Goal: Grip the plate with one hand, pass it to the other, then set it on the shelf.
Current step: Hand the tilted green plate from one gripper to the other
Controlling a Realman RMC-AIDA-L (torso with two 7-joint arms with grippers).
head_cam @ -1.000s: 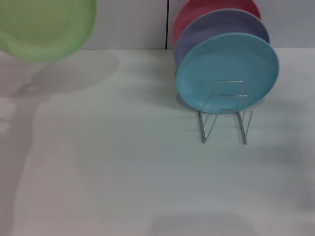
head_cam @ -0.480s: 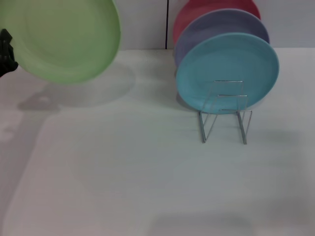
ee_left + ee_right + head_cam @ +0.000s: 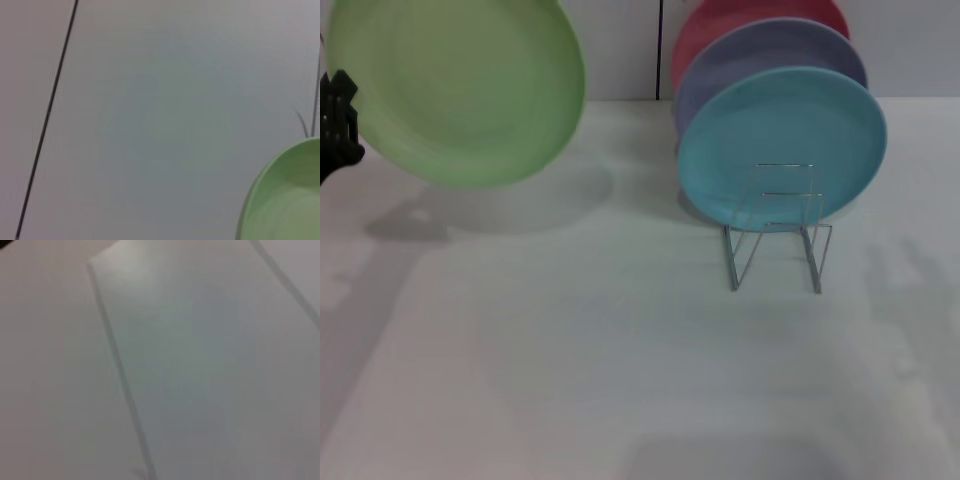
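Plate [image 3: 460, 90]: round, matte green, airborne, left fingers [image 3: 338, 115] gripping rim.

I see a white table [image 3: 620, 360] filling my head view, meeting a pale wall at the back. On it, right of centre, stands the wire shelf [image 3: 778, 228], upright. Three plates stand on edge in its loops, one behind another: a blue plate [image 3: 782, 140] in front, a lavender plate [image 3: 760, 55], a red plate [image 3: 740, 22] rearmost.
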